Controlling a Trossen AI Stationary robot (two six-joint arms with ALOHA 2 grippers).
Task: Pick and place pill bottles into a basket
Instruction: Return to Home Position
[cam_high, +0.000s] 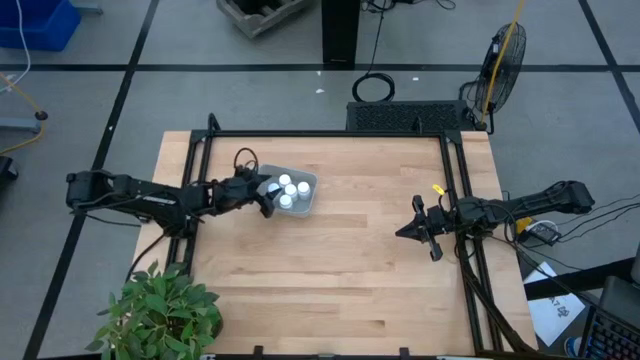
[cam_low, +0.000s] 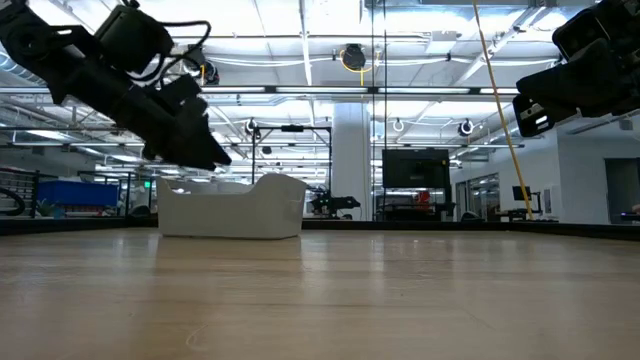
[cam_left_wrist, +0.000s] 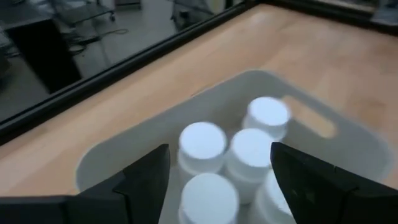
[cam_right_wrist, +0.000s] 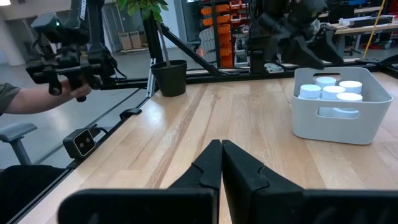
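Right now the pill bottles (cam_left_wrist: 202, 142) sit inside the basket (cam_left_wrist: 186, 106), which stands on the left arm's side of the table (cam_high: 330, 280). The left wrist view shows five white caps packed together, though one is half hidden behind a dark finger and another runs off the frame's edge. From table height the basket's wall hides every bottle. The left gripper (cam_high: 268, 198) hovers over the basket's end nearest its own arm, fingers spread wide, holding nothing. Over at the table's right edge, the right gripper (cam_high: 404, 231) hangs above the wood, fingers pressed together, empty. Beyond the table, a person's arm (cam_right_wrist: 25, 99) grips a dark device (cam_right_wrist: 62, 56); what it is cannot be made out.
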